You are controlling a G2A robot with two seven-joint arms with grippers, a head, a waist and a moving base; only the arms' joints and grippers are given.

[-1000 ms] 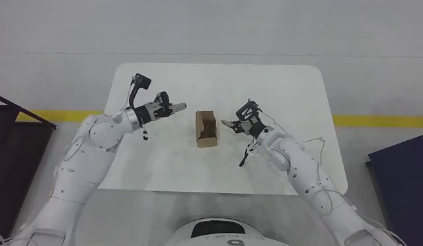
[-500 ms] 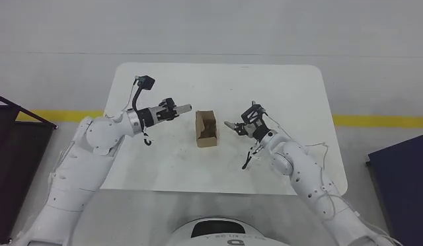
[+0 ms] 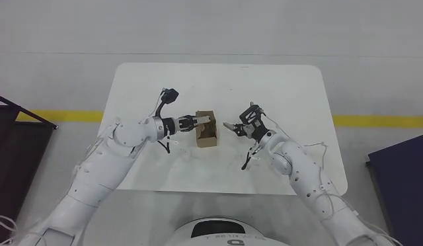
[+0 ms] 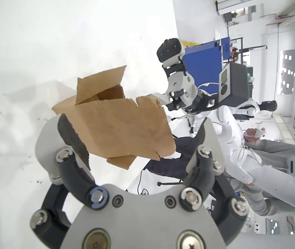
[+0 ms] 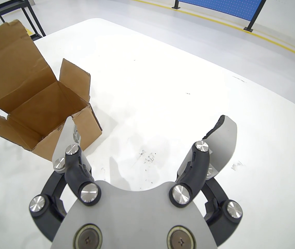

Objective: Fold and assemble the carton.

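Folding the top flaps is judged to be the step in hand. The carton [image 3: 207, 129] stands upright at the middle of the table [image 3: 284, 87], mouth up and body squared, with its top flaps raised. The tall flap [image 5: 10, 60] is on the left side. The left gripper [image 3: 196, 122] is at that left side with its fingers spread wide, and in the left wrist view the tall flap lies between them. Nothing is clamped, and whether a pad touches the board cannot be told. The right gripper [image 5: 145, 120] hovers just right of the carton, fingers wide apart and holding nothing, with one fingertip near the right wall but apart from it. The next move, as judged, is to close the left fingers on the tall flap or push it rightward over the mouth. The right gripper should brace the right wall so the light carton does not slide or tip. The side flaps should go down first, or the tall flap will not seat.
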